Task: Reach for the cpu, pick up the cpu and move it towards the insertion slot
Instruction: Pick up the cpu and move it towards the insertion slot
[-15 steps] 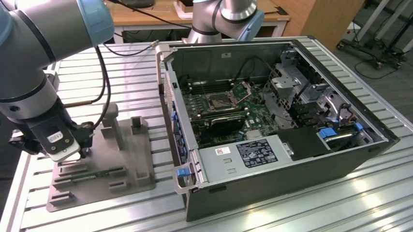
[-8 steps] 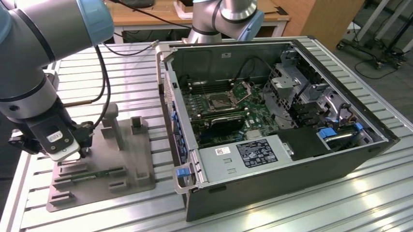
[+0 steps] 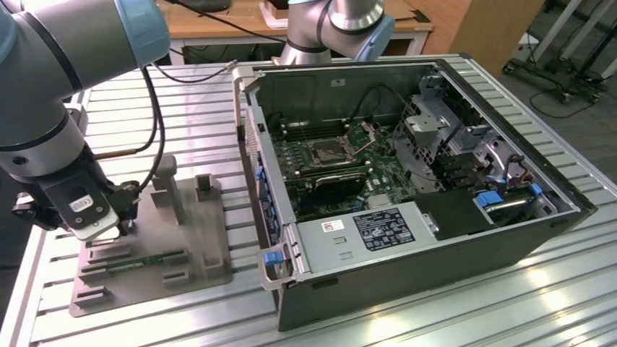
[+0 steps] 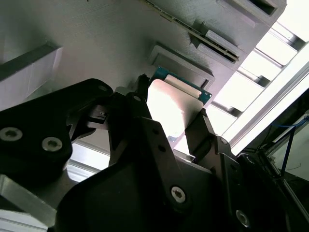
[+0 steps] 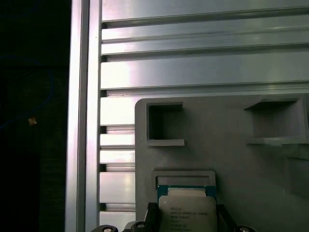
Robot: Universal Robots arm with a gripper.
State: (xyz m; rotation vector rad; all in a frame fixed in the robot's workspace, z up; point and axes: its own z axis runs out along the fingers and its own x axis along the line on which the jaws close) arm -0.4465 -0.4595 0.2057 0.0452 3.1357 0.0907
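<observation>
The cpu [image 4: 175,102], a thin square chip with a silvery top and teal edge, sits between the black fingers [image 4: 200,130] of my gripper [image 4: 171,110], which is shut on its two sides. In the first wrist view the cpu [image 5: 187,210] hangs just off a shallow square recess of the grey plastic fixture [image 5: 227,154]. In the exterior view my gripper [image 3: 108,233] is low over the fixture [image 3: 207,253] at the exterior view's left. The insertion slot [image 3: 328,151], a silver-framed socket with its frame hinged up, lies on the motherboard inside the open computer case [image 3: 405,275].
A green memory stick [image 3: 144,260] lies in the fixture beside my gripper. The fixture has upright posts [image 3: 166,181]. The case wall [image 3: 253,155] stands between the fixture and the motherboard. A black cable [image 3: 154,123] hangs from the arm. The slatted metal table [image 3: 173,94] carries everything.
</observation>
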